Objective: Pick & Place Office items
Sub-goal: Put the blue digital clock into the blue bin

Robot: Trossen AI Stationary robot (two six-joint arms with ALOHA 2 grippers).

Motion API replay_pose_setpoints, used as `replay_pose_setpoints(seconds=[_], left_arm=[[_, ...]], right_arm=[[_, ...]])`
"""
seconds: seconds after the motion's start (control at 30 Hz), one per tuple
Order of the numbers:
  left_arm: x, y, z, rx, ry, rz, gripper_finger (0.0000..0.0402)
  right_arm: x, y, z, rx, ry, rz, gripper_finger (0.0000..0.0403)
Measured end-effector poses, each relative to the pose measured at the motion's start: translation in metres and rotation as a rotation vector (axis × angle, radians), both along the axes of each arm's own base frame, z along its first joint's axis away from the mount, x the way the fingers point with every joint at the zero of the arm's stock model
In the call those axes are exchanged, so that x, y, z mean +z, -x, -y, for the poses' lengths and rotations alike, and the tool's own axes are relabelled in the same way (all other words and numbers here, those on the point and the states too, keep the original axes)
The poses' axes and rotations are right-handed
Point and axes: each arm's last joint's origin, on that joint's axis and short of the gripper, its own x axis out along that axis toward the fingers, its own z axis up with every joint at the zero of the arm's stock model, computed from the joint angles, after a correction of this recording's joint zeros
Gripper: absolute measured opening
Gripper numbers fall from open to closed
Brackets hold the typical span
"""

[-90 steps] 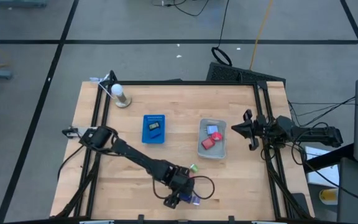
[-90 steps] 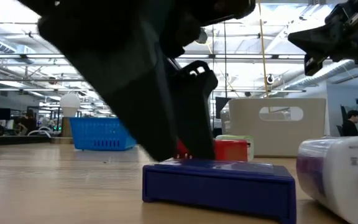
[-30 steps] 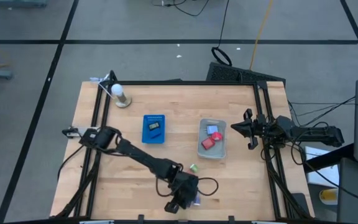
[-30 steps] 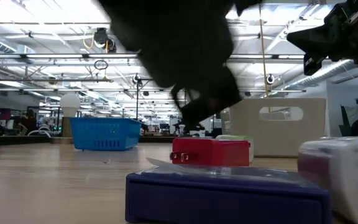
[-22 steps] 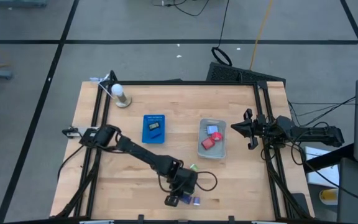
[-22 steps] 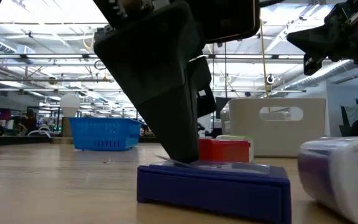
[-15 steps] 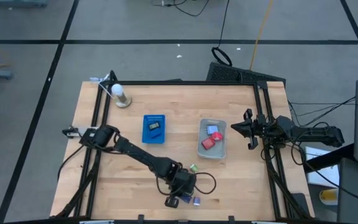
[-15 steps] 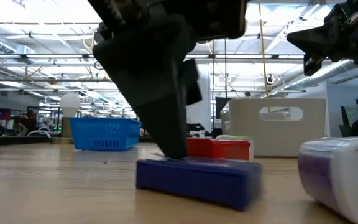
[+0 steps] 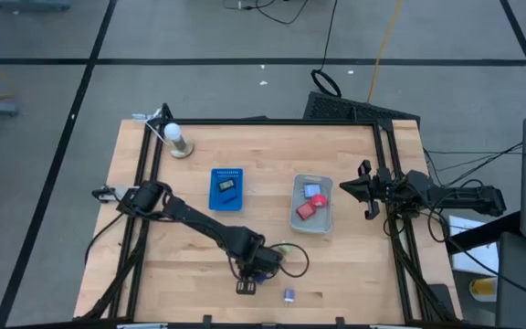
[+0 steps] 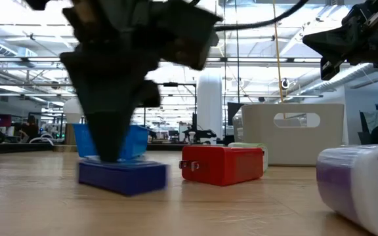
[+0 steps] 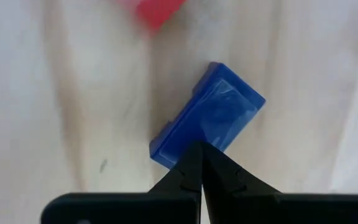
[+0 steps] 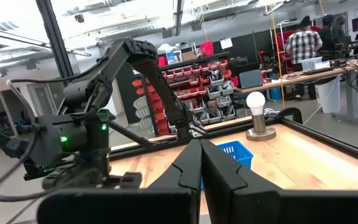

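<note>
Since half a second ago the left tool (image 9: 247, 285) has dragged the small dark-blue rectangular block (image 9: 246, 288) leftward along the front of the wooden bench (image 9: 190, 247). High view: one purple-white piece (image 9: 289, 294) nearby, three pieces in one clear grey bin (image 9: 312, 203), one flat blue tray (image 9: 226, 189). Right tool (image 9: 364, 191) pinched shut, empty, at right edge. Low view: one red block (image 10: 220, 163) beside the blue block. Left wrist view: fingers (image 11: 194, 171) shut, tips against the block, not gripping it.
</note>
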Motion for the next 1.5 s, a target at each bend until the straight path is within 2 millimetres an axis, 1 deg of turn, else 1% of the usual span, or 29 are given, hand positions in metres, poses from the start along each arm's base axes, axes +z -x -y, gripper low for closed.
replay_pose_setpoints(seconds=[0.13,0.2,0.3,0.4,0.6,0.63,0.7,0.8,0.87,0.97,1.07,1.17,1.23,1.37,1.43,1.5], left_arm=[[0.002,0.009,-0.008,0.026,-0.093,-0.092,0.0000],[0.004,0.013,-0.011,0.033,-0.129,-0.108,0.0000],[0.013,0.014,-0.010,-0.010,-0.129,-0.056,0.0001],[0.030,0.015,-0.004,-0.065,-0.137,0.044,0.0004],[0.062,0.023,0.007,-0.185,-0.141,0.178,0.0007],[0.064,0.023,0.009,-0.203,-0.148,0.197,0.0007],[0.063,0.024,0.012,-0.233,-0.179,0.221,0.0008],[0.063,0.022,0.012,-0.263,-0.222,0.252,0.0024],[0.065,0.021,0.010,-0.274,-0.238,0.264,0.0045],[0.064,0.021,0.008,-0.329,-0.258,0.268,0.0087],[0.065,0.021,0.010,-0.354,-0.253,0.279,0.0137],[0.064,0.022,0.013,-0.364,-0.247,0.277,0.0196],[0.060,0.025,0.014,-0.407,-0.240,0.265,0.0239],[0.045,0.031,0.017,-0.460,-0.231,0.267,0.0317],[0.037,0.033,0.018,-0.476,-0.221,0.283,0.0343],[0.030,0.032,0.016,-0.482,-0.218,0.308,0.0355]], right_arm=[[0.000,0.000,0.000,0.002,-0.008,-0.001,0.0000],[0.000,0.000,0.000,0.003,-0.008,-0.004,0.0000],[-0.001,0.000,0.000,0.004,-0.009,-0.006,0.0000],[-0.001,0.000,0.000,0.004,-0.008,-0.006,0.0000],[0.000,0.000,0.000,0.003,-0.006,-0.001,0.0000],[0.000,0.000,0.000,0.003,-0.005,-0.001,0.0000],[0.000,0.000,0.000,0.004,-0.008,0.000,0.0000],[0.000,0.000,0.000,0.004,-0.008,-0.002,0.0000],[0.000,0.000,0.000,0.005,-0.008,-0.002,0.0000],[0.000,0.000,0.000,0.005,-0.008,-0.003,0.0000],[-0.001,0.000,0.000,0.007,-0.008,-0.006,0.0000],[-0.001,0.000,-0.001,0.030,-0.003,-0.007,0.0000],[-0.001,0.000,-0.001,0.033,-0.008,-0.007,0.0000],[-0.001,0.000,-0.001,0.032,-0.008,-0.007,0.0000],[-0.001,0.000,-0.001,0.032,-0.008,-0.007,0.0000],[-0.001,0.000,-0.001,0.032,-0.007,-0.007,0.0000]])
